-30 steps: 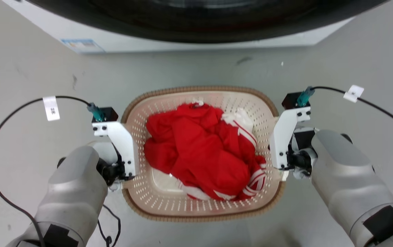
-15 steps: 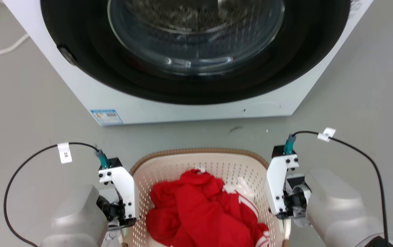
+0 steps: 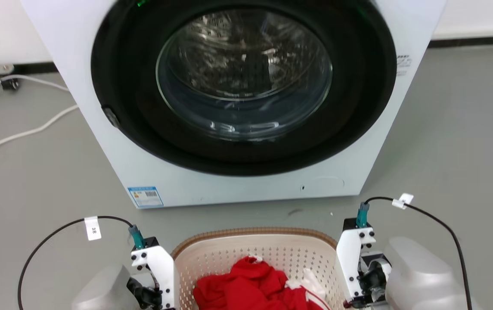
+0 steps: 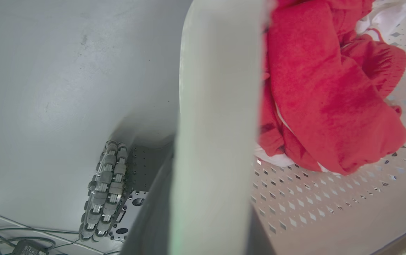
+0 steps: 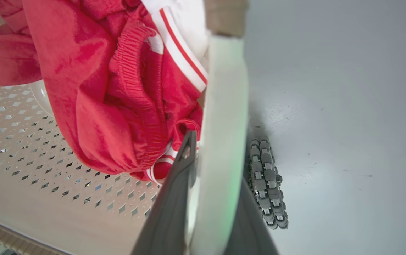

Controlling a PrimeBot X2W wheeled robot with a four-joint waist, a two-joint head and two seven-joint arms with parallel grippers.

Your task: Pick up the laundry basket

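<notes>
Now, left gripper [image 4: 206, 212] clamped on the left handle [image 4: 217, 106] of the laundry basket [image 3: 255, 252], right gripper [image 5: 217, 170] clamped on its right handle [image 5: 224, 106], red clothes [image 3: 250, 288] inside, washing machine [image 3: 246, 189] just beyond.

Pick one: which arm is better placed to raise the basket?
Neither alone. The left gripper straddles the left handle of the laundry basket; the right gripper straddles the right handle. Red clothes sit mid-basket, so lift with both, probably.
</notes>
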